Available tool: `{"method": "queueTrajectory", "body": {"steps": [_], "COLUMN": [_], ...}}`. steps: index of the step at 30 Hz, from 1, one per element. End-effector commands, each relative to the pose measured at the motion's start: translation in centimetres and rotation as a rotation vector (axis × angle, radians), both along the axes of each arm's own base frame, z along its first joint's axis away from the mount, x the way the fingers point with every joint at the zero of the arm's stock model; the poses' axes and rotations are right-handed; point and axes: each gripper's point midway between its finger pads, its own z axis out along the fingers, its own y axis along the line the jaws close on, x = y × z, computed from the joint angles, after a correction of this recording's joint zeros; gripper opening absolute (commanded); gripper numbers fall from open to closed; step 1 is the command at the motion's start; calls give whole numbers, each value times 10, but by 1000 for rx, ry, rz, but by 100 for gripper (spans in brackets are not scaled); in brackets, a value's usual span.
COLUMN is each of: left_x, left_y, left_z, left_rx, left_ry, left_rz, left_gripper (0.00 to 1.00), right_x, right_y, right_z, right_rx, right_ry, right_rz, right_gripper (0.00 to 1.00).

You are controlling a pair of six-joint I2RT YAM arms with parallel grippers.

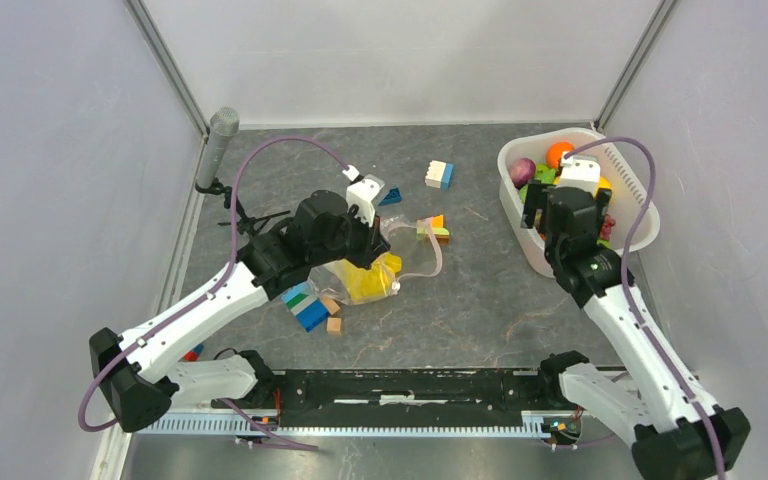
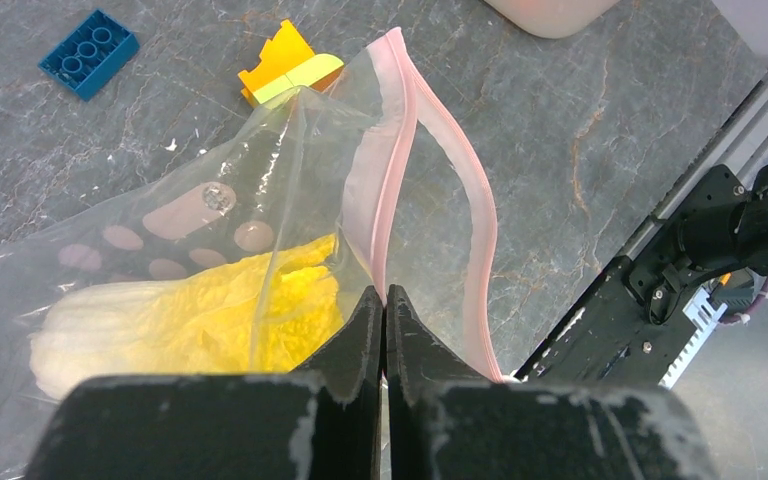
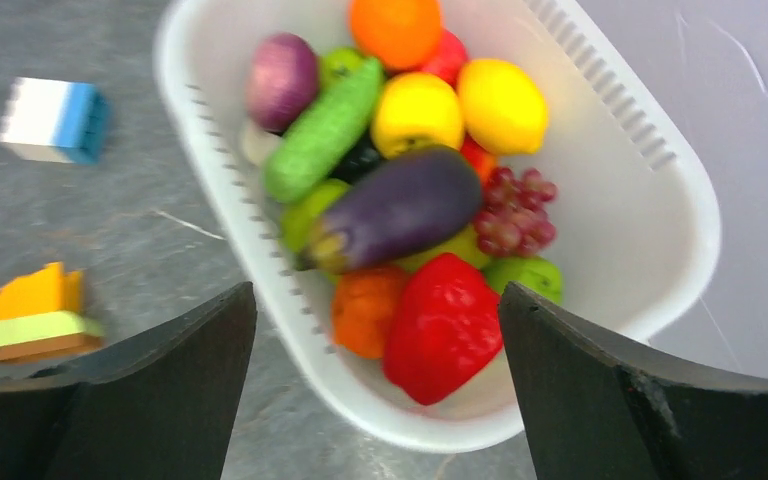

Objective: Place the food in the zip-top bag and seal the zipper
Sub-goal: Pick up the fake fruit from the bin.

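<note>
1. Grey marbled tabletop (image 1: 480,300) carries the clear, crinkly zip-top bag (image 1: 365,275), lying left of centre with its mouth gaping and one pale yellow leafy toy vegetable (image 2: 190,320) already inside.
2. Its pale-pink zipper (image 2: 400,150) is unsealed; the left gripper (image 2: 385,297) is clamped tight on the bag's rim at that strip.
3. Well apart, the right gripper (image 3: 375,295) hangs with jaws wide over the white slotted basket (image 3: 660,150) of glossy toy food (image 3: 400,205), holding nothing.
4. Risks, as I judge them: thin film could slip from the one-lip pinch and collapse the mouth; tightly packed pieces could make the fingers grab two or tip the basket; scattered building blocks (image 1: 310,312) could snag the bag.
</note>
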Motion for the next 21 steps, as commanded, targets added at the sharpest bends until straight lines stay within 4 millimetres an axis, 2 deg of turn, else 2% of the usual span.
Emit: {"method": "queueTrajectory", "body": {"steps": [1, 4, 8, 12, 18, 21], "left_x": [-2, -3, -4, -4, -5, -6], "left_y": [-3, -2, -3, -2, 0, 1], "left_z": [14, 14, 13, 13, 13, 14], "left_rx": [-59, -55, -53, -51, -48, -49], "left_ry": [-18, -19, -15, -20, -22, -23], "left_rz": [-2, -5, -12, -14, -9, -10], "left_gripper": [2, 2, 2, 2, 2, 2], "right_x": [8, 9, 12, 8, 10, 12], "right_y": [-30, -60, -77, -85, -81, -72], "right_z": [-24, -47, -77, -99, -122, -129], "right_rx": [54, 112, 232, 259, 277, 329], "right_ry": [97, 152, 200, 257, 321, 339], "right_rz": [-60, -130, -126, -153, -112, -83], "right_gripper": [97, 98, 98, 98, 98, 96]}}
